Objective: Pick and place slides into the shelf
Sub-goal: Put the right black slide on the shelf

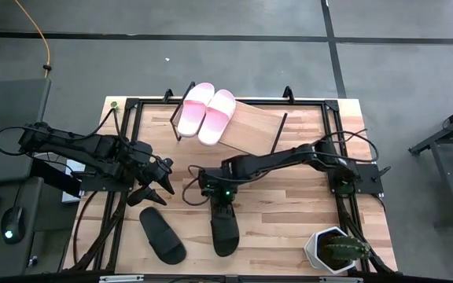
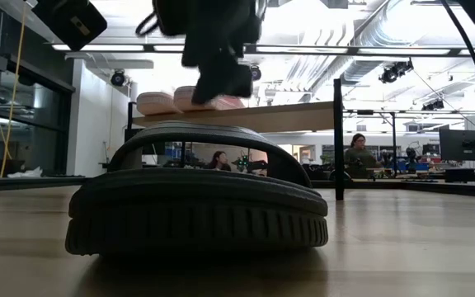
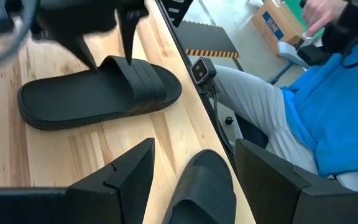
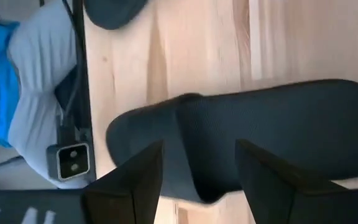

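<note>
Black slide fills the low view, flat on the table, toe at the camera. Left to right from above: left gripper hovers well above the other black slide, fingers spread, holding nothing. Right gripper sits over the near black slide's heel end, fingers apart above it, not yet clamped. Two pink slides lie side by side on the shelf, left end. Potted cactus at the table's right front corner.

Wooden table: two black slides flat near front edge, potted cactus at corner. Slanted shelf at rear: two pink slides side by side.
</note>
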Controlling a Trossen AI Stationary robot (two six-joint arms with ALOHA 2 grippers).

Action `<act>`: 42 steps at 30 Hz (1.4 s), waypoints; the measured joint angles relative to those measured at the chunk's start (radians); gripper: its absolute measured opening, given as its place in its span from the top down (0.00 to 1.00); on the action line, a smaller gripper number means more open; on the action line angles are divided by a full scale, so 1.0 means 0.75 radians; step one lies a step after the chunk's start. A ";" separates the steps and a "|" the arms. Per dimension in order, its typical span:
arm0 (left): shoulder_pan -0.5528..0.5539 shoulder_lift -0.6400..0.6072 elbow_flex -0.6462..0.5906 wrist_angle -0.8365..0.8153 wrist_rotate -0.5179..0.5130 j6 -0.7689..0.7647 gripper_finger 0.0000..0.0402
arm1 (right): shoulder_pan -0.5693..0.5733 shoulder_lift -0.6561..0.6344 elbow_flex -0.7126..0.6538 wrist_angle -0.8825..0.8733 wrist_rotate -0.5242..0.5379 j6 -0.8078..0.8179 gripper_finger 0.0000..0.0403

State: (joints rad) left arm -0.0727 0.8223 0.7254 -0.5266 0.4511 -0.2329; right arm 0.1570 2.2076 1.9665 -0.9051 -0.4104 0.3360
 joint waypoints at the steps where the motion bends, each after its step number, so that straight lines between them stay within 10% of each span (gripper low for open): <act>1: 0.000 0.001 0.000 -0.002 0.000 0.000 0.48 | 0.000 0.003 -0.017 0.011 -0.005 0.000 0.53; 42: -0.001 0.001 0.000 -0.002 0.001 -0.003 0.48 | 0.108 0.052 -0.141 0.212 -0.062 0.058 0.53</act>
State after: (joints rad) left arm -0.0731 0.8227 0.7254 -0.5282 0.4515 -0.2350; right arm 0.2383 2.2468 1.8606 -0.7462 -0.4572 0.3794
